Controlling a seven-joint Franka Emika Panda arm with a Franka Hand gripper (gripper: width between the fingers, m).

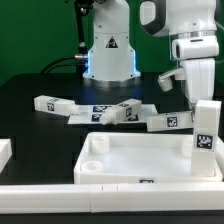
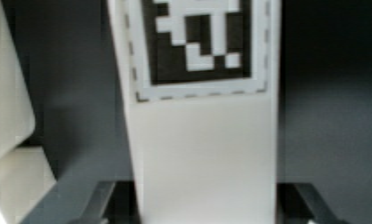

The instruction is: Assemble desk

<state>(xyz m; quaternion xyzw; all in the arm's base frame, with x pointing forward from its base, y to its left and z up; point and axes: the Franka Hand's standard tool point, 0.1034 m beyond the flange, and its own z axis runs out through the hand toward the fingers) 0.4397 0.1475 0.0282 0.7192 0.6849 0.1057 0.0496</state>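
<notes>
At the tabletop (image 1: pixel 130 179), a leg (image 1: pixel 205 135) is clamped nearly level by the gripper (image 1: pixel 203 101) for insertion; alignment with the hidden corner socket is required.

Marker board (image 1: pixel 84 118) flat on black table (image 1: pixel 38 146), green backdrop (image 1: pixel 30 40) behind.

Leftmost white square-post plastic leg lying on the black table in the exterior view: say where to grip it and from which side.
Take the leftmost white square-post leg at mid-length, across its two long side faces, coming straight down from above. It lies flat on the black table with bare surface along both long sides, and flat parallel faces suit a pinch.
</notes>
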